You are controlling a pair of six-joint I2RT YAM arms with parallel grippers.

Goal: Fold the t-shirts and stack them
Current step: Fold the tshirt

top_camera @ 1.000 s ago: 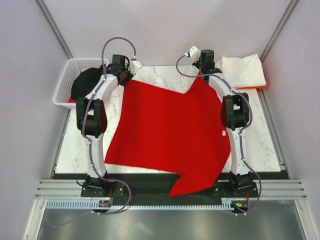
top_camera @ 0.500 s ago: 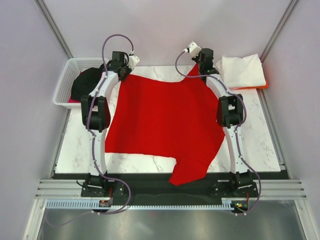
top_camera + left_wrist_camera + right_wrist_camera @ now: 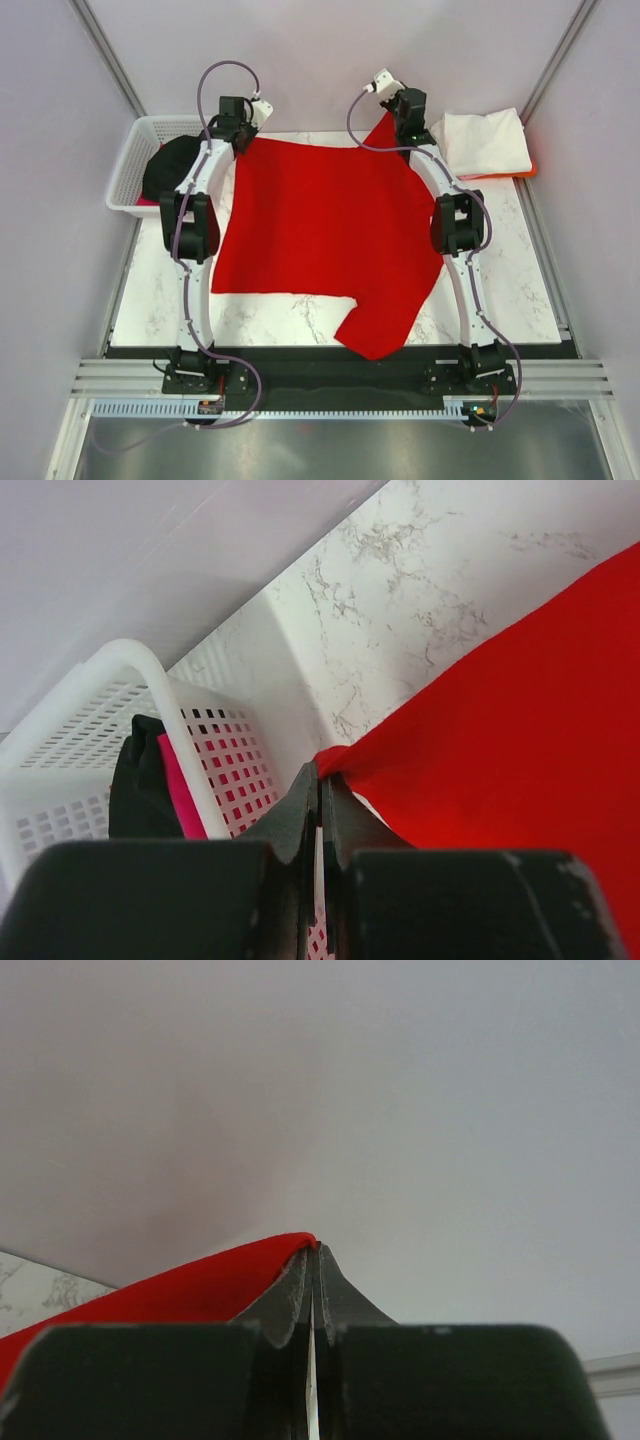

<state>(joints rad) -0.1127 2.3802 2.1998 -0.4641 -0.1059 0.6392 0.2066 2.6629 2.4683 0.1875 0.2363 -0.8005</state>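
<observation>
The left gripper [image 3: 320, 783] and right gripper [image 3: 312, 1252] each clamp 1 corner of the red t-shirt [image 3: 320, 230]. Only the top view shows the white t-shirt [image 3: 485, 140] right of the right gripper.

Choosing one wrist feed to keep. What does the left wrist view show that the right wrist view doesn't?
Only left wrist: the left gripper, and the basket holding a black shirt and a pink shirt. Only right wrist: the right gripper. Both: each gripper shut on an edge of the red shirt, with table and wall behind.
</observation>
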